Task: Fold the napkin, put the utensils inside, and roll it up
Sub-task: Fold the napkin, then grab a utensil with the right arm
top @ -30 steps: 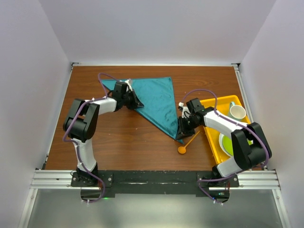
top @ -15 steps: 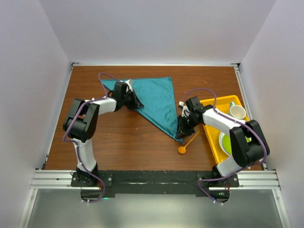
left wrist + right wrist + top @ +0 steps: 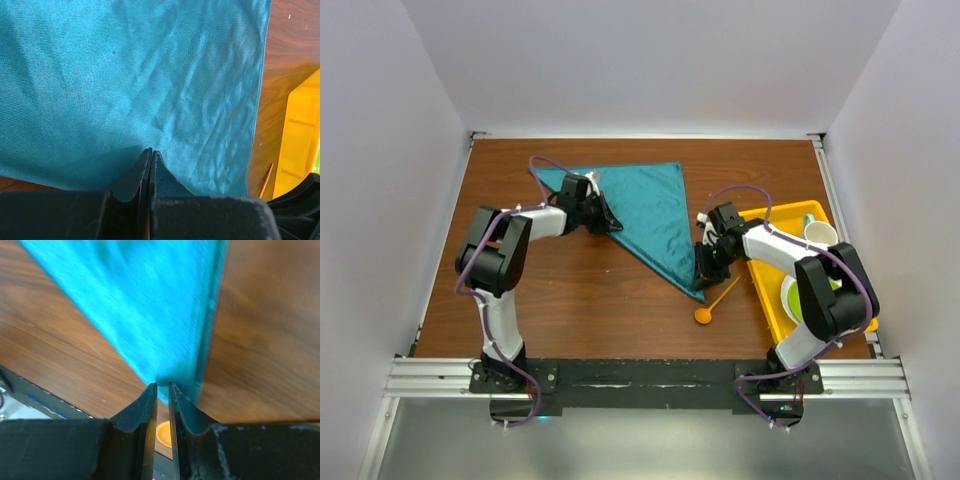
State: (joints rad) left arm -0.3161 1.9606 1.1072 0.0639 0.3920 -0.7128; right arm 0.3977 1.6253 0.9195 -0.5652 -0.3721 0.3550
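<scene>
two matching robot arms, the left arm (image 3: 500, 262) and the right arm (image 3: 832, 292), each built of white tube links joined by bulky black housings. a thin purple cable (image 3: 533, 166) loops loosely along each one. both arms end in matte black fingers (image 3: 131, 181), wedge-shaped, tapering to thin tips, faintly grainy.

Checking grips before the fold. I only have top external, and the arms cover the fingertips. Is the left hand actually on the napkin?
Observer: Yes. Left wrist view shows the left hand shut, the napkin puckering into its fingertips at the edge.
Operator: Right one?
Observer: The right hand has a narrow gap between its fingers; the napkin's corner tip runs into it. Clamped or not, can't tell.
Operator: Spoon caught?
Observer: No. The spoon shows its bowl low in that gap, apart from the cloth tip.
</scene>
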